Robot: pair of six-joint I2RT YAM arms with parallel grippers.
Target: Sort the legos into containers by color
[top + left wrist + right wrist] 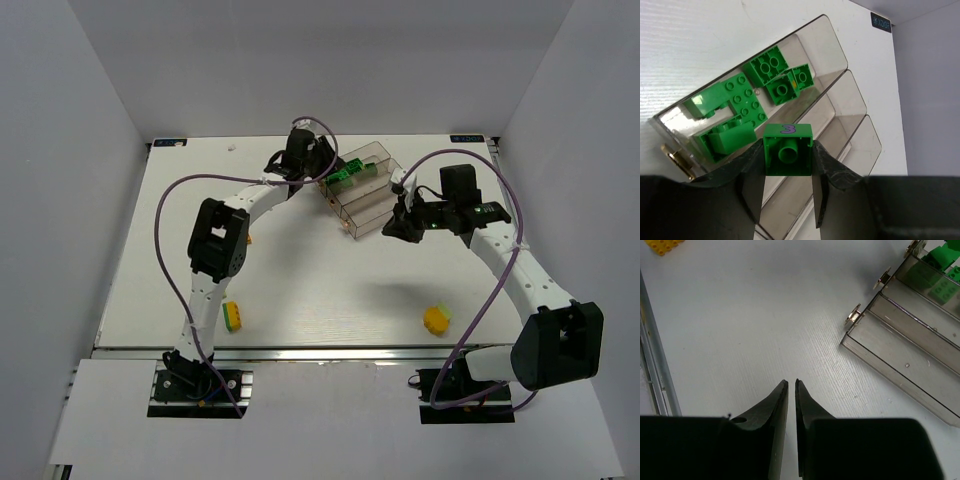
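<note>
The clear three-trough tray (365, 205) stands at the back middle of the table. Its far trough (836, 50) holds several dark green bricks (742, 97); the two other troughs look empty. My left gripper (788, 156) is opening around a dark green brick (788, 149) marked with a "3", held over the tray beside the green pile; in the top view it (322, 168) is at the tray's left end. My right gripper (791, 383) is shut and empty, over bare table near the tray's (900, 357) right end (402, 228).
A yellow brick (436, 319) lies near the front right but is out of the right wrist view (662, 245). A stacked yellow-green and orange brick (233, 316) lies at the front left by the left arm. White walls enclose the table.
</note>
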